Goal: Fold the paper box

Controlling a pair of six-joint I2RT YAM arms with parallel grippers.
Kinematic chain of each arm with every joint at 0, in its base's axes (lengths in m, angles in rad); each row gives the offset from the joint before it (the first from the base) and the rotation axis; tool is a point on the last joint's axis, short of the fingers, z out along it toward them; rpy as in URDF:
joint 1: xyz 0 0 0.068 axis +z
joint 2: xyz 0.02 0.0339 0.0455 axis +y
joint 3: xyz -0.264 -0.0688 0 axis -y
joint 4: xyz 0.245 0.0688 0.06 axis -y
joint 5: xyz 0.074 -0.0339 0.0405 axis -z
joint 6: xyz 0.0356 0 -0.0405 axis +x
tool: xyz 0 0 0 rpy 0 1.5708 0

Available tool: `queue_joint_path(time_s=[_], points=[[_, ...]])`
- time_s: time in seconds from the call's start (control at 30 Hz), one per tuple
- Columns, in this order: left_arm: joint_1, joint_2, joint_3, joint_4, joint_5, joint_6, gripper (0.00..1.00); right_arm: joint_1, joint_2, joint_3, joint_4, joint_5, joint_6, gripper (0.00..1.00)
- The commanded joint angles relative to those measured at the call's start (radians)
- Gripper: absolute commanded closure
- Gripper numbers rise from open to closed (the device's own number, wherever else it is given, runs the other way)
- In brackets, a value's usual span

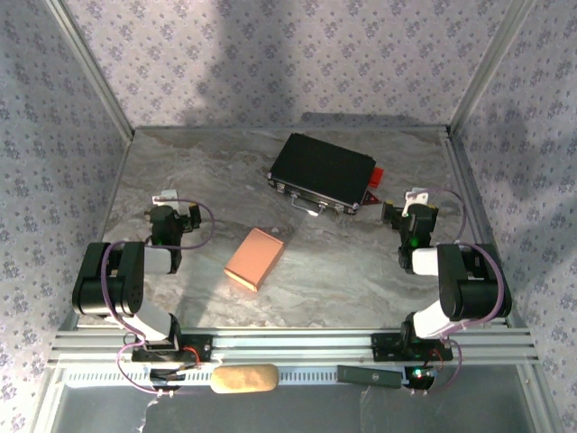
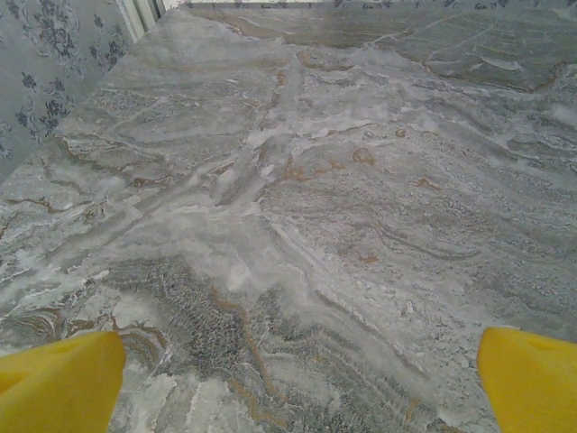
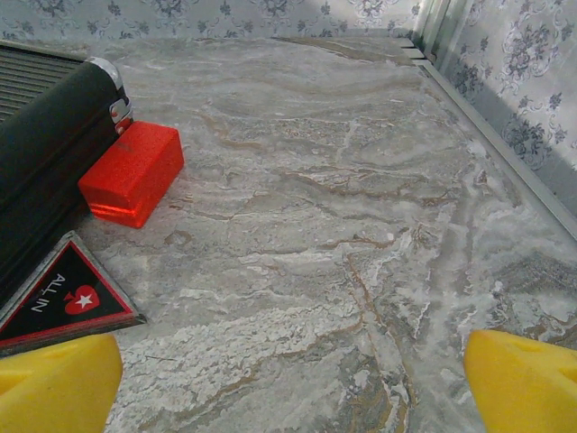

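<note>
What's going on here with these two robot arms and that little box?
Nothing is being handled right now. The two arms sit at either side of the marble table, and both the left claw and the right claw are open and holding nothing. The paper box, which looks like a small salmon-coloured rectangular box, lies alone in the middle between them, untouched. A black case sits farther back, with a red block beside it.
</note>
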Motion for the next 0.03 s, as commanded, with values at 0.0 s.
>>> queue_joint_path(time_s=[0.0], points=[[0.006, -0.005, 0.018, 0.007, 0.018, -0.013, 0.0, 0.004, 0.008, 0.002, -0.003, -0.001, 0.005, 0.01]])
